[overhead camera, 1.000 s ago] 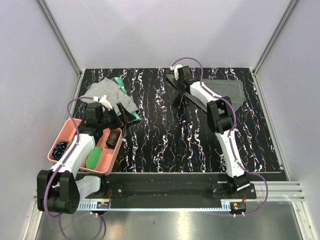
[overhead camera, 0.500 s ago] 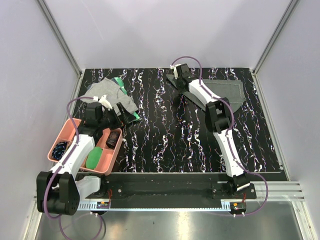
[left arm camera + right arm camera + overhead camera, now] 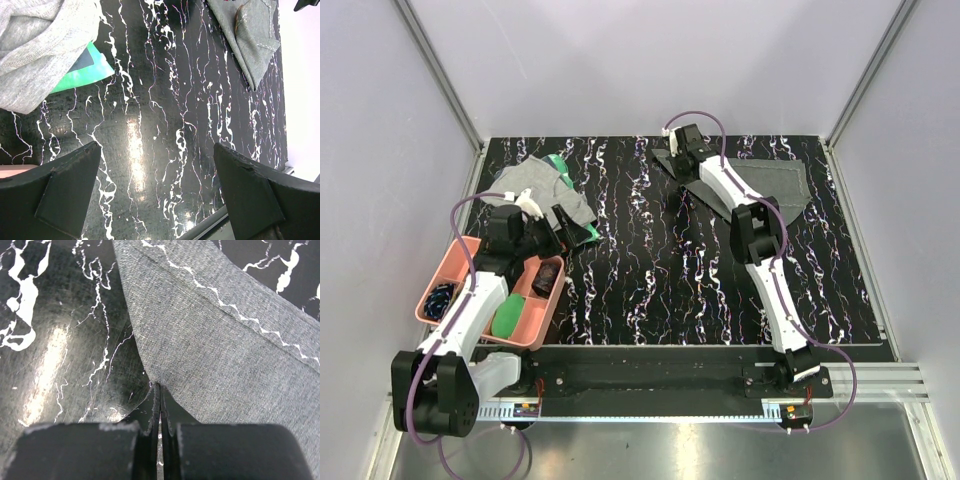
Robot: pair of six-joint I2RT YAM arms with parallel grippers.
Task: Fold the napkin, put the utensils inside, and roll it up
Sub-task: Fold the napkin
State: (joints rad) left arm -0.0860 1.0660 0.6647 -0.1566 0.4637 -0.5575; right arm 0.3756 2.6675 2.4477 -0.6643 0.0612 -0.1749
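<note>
The left gripper [image 3: 160,187] hangs wide open and empty near the pink tray [image 3: 442,268], well apart from the napkin [image 3: 778,185]. The right gripper [image 3: 159,405], the nearer, is shut on the napkin's near-left edge. The cloth extends rightward along the far edge of the marbled table [image 3: 650,285], with room toward the arms.

Left gripper [image 3: 157,172] spread wide — right gripper [image 3: 160,405] pinched tight, arm stretched far forward.

Your table [image 3: 650,280] is black with white veining. On it you have a dark grey napkin [image 3: 788,183] at the far right, a lighter grey cloth [image 3: 532,186] over a green item [image 3: 558,165] at the far left, and a pink tray [image 3: 440,270] near left.
</note>
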